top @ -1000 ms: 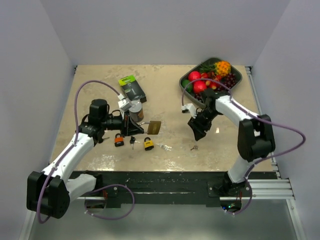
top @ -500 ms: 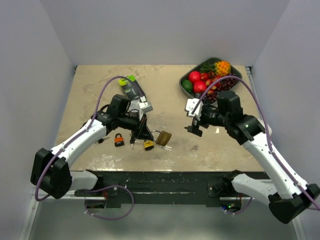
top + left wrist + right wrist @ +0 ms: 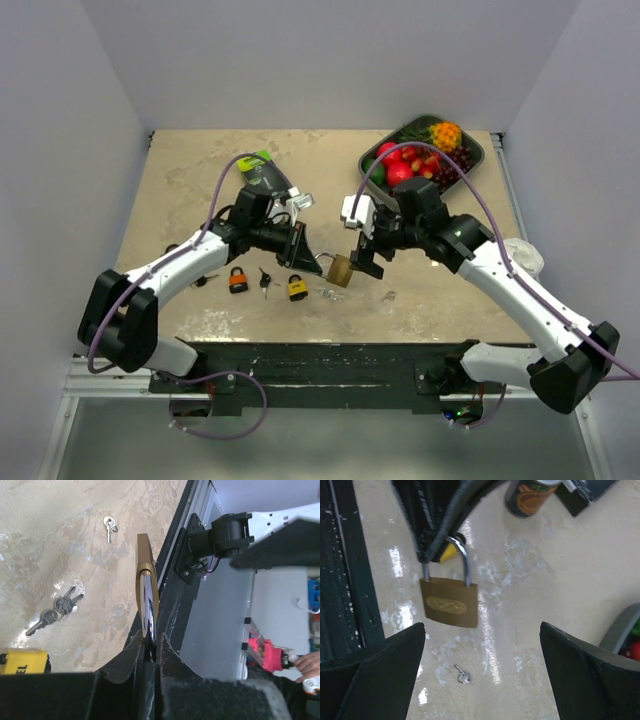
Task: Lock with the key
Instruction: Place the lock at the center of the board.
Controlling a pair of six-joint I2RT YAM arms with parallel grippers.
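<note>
Right wrist view: brass padlock (image 3: 449,604), rectangular body, oval embossed plate on the broad face, polished steel shackle with both legs meeting the body. Hangs shackle-up, body down, long axis roughly vertical in that view, broad face toward the right wrist camera. Edge-on from the left wrist, long axis running straight out from the fingers. Held clear of the worktop (image 3: 200,180), between the two arms, toward the front edge, near the loose keys.

Left hand (image 3: 150,650): clamped on the top of the shackle, closed down to the shackle's thickness, nothing else gripped.

Right hand (image 3: 362,255): spread wide, gripping nothing, touching nothing. Padlock just ahead of it, apart from both fingers.

Small single key (image 3: 462,676) flat on the worktop below the padlock in the right wrist view. Key bunch (image 3: 57,610) flat near a yellow padlock (image 3: 22,661). Orange padlock (image 3: 237,280) further toward the left arm. All apart from both hands.
</note>
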